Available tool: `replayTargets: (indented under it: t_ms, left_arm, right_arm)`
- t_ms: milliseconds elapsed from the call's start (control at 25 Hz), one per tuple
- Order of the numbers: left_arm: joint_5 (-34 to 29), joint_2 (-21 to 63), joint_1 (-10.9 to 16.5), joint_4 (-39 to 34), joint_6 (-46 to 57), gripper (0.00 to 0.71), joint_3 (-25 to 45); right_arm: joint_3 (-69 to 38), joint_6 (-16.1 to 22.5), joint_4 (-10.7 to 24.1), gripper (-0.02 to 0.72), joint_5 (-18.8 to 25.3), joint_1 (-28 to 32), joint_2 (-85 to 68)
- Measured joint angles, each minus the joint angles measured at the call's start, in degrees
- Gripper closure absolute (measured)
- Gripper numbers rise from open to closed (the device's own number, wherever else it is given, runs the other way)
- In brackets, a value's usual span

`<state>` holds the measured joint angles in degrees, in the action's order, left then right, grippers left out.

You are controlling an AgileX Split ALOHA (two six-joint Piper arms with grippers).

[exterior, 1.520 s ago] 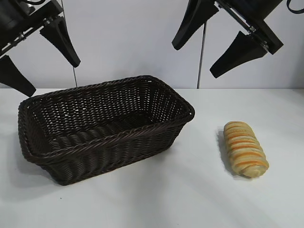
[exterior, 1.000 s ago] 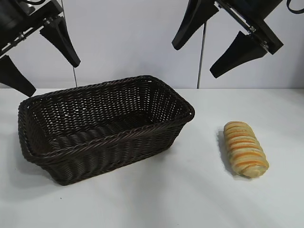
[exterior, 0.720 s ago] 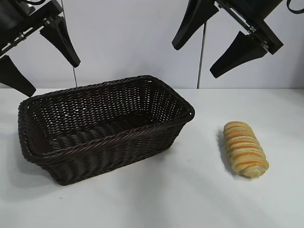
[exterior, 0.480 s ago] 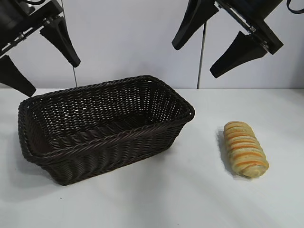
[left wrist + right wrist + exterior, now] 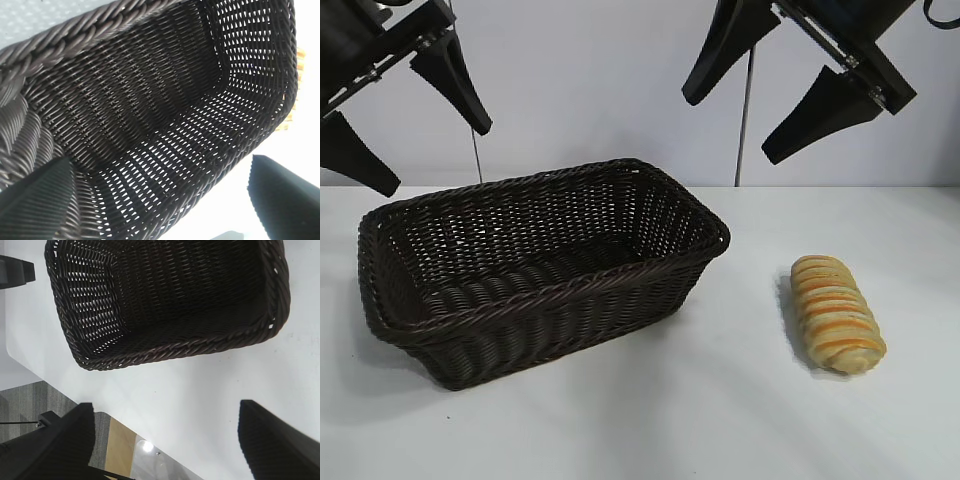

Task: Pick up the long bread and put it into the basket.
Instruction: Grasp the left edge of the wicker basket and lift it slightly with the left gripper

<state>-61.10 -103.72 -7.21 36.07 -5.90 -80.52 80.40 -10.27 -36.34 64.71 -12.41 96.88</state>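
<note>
1. Tan-gold long bread (image 5: 836,313) lying flat on the white table (image 5: 720,420), well apart from the dark wicker basket (image 5: 535,265), off its right end.
2. Right gripper (image 5: 790,90) hanging high above the table, up and behind the loaf, fingers spread wide, nothing held.
3. Left gripper (image 5: 405,110) hanging high over the basket's left end, likewise spread and empty; likely idle for this job.
4. Could slip or roll: rounded, ridged crust offering poor purchase if pinched near an end instead of across the middle.
5. Could crush or dent: soft loaf, hard fingers, too firm a squeeze.
6. Could snag on the flared, braided rim if carried too low, or land half on the rim if released too soon.
</note>
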Motion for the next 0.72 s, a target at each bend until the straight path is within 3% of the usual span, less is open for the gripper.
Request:
replayTargets:
  t_ms: [320, 520, 600, 720]
  left_arm:
    - [0.3, 0.0, 0.0, 0.0, 0.0, 0.023, 0.0]
    - [-4.9, 0.6, 0.8, -1.6, 0.4, 0.023, -4.0]
    - [-7.6, 1.6, 1.8, -4.9, 3.3, 0.023, -8.3]
    - [-8.5, 3.7, 2.6, -16.1, 10.9, 0.023, -13.2]
  right_arm:
    - [0.0, 0.0, 0.0, 0.155, 0.0, 0.0, 0.0]
    - [0.0, 0.0, 0.0, 0.155, 0.0, 0.0, 0.0]
    - [0.0, 0.0, 0.0, 0.155, -0.1, 0.0, 0.0]
    - [0.0, 0.0, 0.0, 0.155, -0.1, 0.0, 0.0]
